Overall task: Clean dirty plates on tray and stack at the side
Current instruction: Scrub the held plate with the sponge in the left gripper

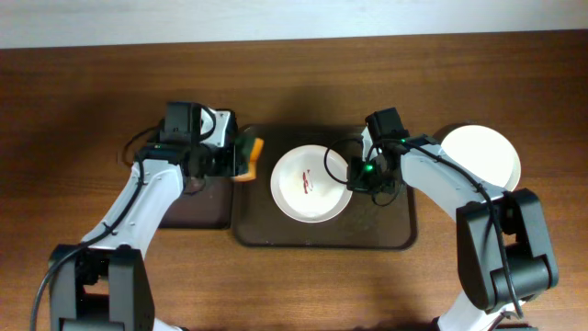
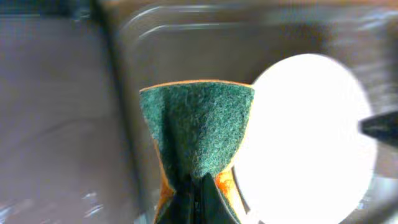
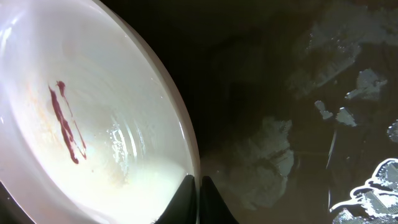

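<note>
We see the tray [image 1: 266, 232] in the middle of the overhead frame, and it holds one white plate [image 1: 310, 198], set slightly left of the tray's centre. A thin dark red smear [image 1: 308, 181] marks the middle of that plate. In the right wrist view the same smear runs down the left part of the frame, and the tray floor to the right of the plate shows pale wet-looking patches.

The right gripper [image 1: 354, 176] sits at the plate's right rim. In its own camera the two fingers meet at the bottom centre with only a sliver of gap, pinched on the rim.

The left gripper [image 1: 239, 158] is over the tray's upper left corner. Its jaws are nearly closed on a sponge [image 1: 252, 152], green on one face and orange on the other. In the left wrist view the sponge folds in where the fingers pinch it, and it hangs just left of the plate without touching it.

A second plate [image 1: 482, 152], white with no smear we can see, lies on the table [image 1: 92, 110] at the right of the frame, off the tray. We cannot tell whether another plate lies under it. A smaller dark tray [image 1: 197, 210] sits against the big tray's left edge, partly hidden by the left arm.
</note>
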